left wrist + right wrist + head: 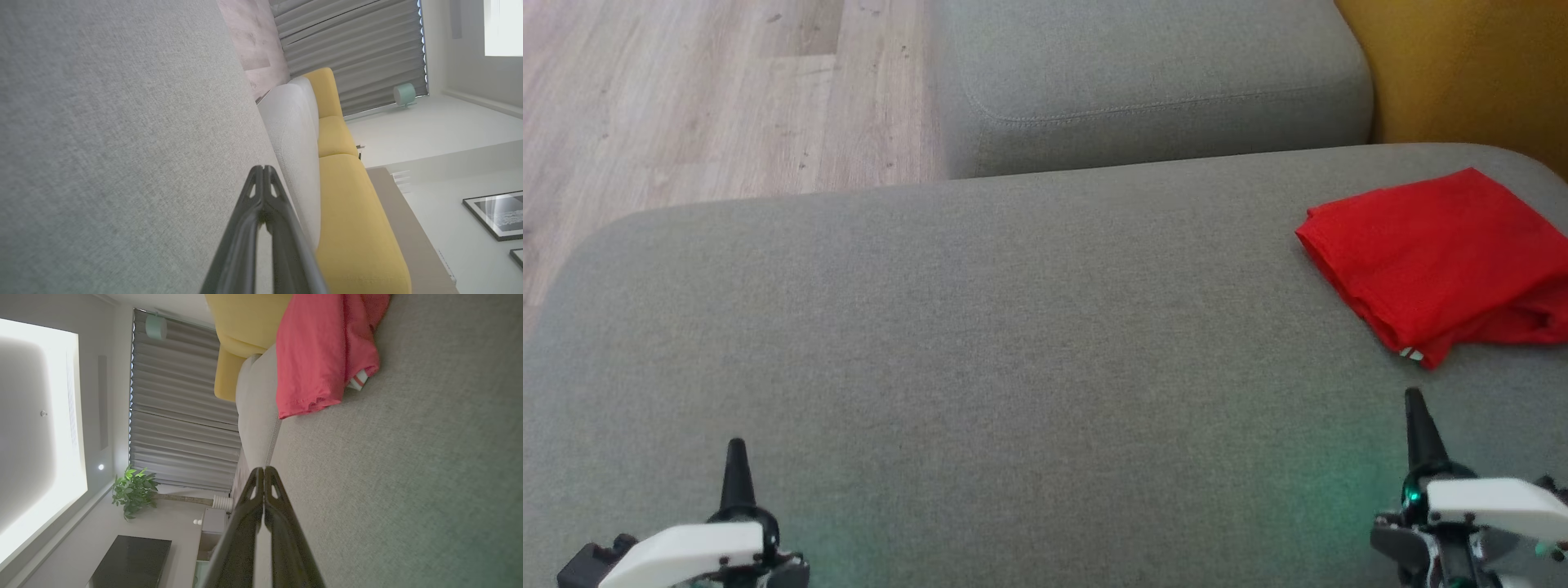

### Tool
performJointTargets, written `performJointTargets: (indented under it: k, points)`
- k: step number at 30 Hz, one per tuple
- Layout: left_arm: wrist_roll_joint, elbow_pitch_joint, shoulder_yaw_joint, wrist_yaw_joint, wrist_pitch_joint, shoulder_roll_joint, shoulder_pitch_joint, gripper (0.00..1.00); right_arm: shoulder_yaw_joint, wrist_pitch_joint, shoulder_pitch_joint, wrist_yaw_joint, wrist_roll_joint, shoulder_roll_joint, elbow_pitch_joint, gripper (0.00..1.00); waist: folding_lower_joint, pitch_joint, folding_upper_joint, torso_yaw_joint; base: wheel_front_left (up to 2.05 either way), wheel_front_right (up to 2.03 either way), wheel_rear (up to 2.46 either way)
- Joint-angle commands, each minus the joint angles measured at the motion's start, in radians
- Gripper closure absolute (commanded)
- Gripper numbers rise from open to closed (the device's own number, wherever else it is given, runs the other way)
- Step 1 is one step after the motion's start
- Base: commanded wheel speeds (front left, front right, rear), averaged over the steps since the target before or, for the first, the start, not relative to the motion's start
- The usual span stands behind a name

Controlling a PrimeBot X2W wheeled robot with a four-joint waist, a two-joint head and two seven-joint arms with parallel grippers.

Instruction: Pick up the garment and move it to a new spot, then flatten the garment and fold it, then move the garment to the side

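Head view: folded red garment (1437, 253) at two o'clock on the sofa seat (1013, 327); left end effector (736, 461) and right end effector (1415, 412) pinched closed, empty. Left wrist view: tips together. Right wrist view: garment at one o'clock, apart. Side placement looks done; next calls only for parking clear.

left hand (736, 445): closed, empty, low | right hand (1414, 396): closed, empty, low

Grey seat (980, 343), broad. Behind it: second grey cushion (1143, 73). Beyond its left rear edge: wood floor (686, 98). Past its right rear corner: yellow cushion (1478, 73).
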Motion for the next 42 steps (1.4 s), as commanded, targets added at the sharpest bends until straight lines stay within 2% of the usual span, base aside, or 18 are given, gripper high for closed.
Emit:
performJointTargets:
  k: [1, 23, 42]
  points:
    - [-0.019, -0.027, 0.033, -0.007, 0.004, 0.001, -0.059, 1.0, 0.012, 0.005, -0.065, -0.001, 0.021, -0.015, -0.041, 1.0, -0.0001, 0.001, 0.0, 0.0, 0.0, 0.0, 0.0]
    - [-0.281, -0.018, 0.082, -0.05, 0.068, 0.0, -0.129, 1.0, -0.037, 0.07, -0.121, -0.001, 0.273, -0.014, -0.061, 1.0, -0.0001, 0.037, 0.0, -0.001, 0.0, 0.0, 0.0]
    - [-0.285, -0.018, 0.083, -0.05, 0.069, 0.0, -0.13, 1.0, -0.042, 0.074, -0.122, -0.001, 0.274, -0.012, -0.062, 1.0, -0.0001, 0.038, 0.0, -0.001, 0.0, 0.0, 0.0]
